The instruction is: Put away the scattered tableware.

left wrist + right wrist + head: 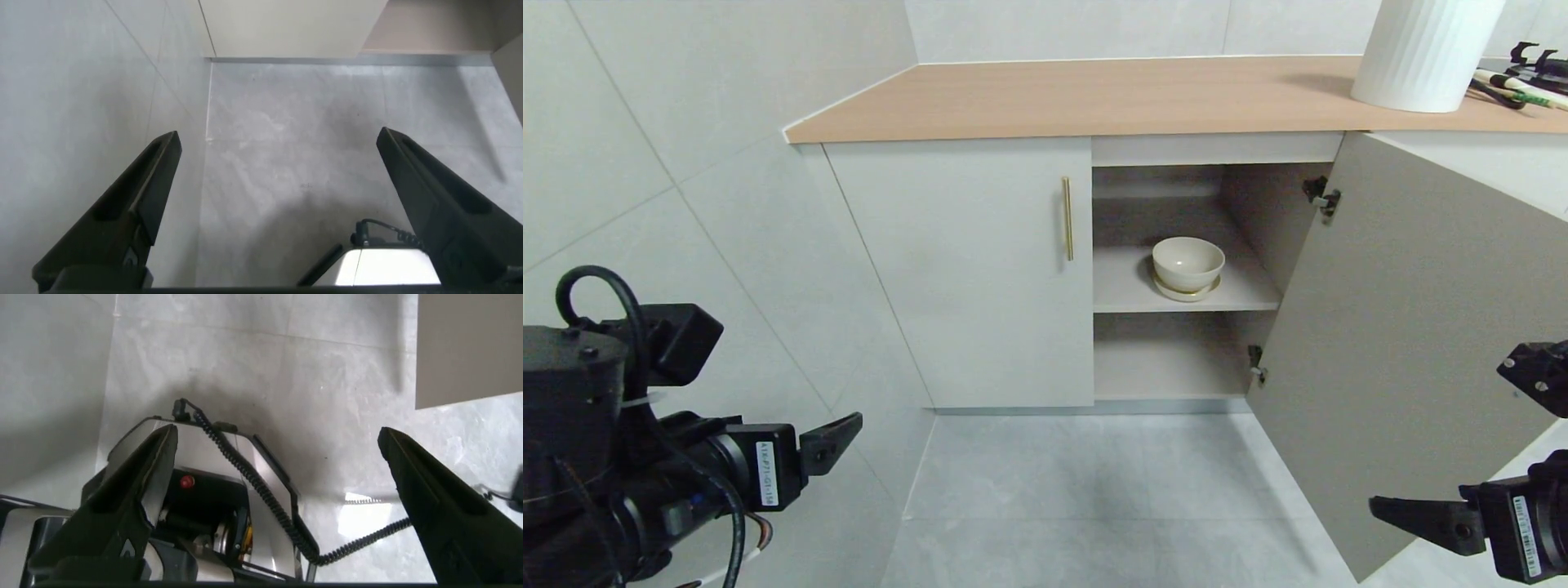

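Observation:
A cream bowl (1187, 261) stands on a small gold-rimmed plate (1186, 291) on the middle shelf (1127, 290) of the open cabinet. My left gripper (278, 139) hangs low over the floor, left of the cabinet, open and holding nothing; one of its fingers (833, 441) points toward the cabinet. My right gripper (278, 434) is low on the right, beside the swung-out door, also open and holding nothing. Both grippers are well short of the bowl.
The cabinet's right door (1405, 327) stands open toward me, close to my right gripper. The left door (980, 269) is shut, with a brass handle (1067, 218). On the wooden countertop (1094, 98) stand a white ribbed container (1425, 53) and some utensils (1515, 86).

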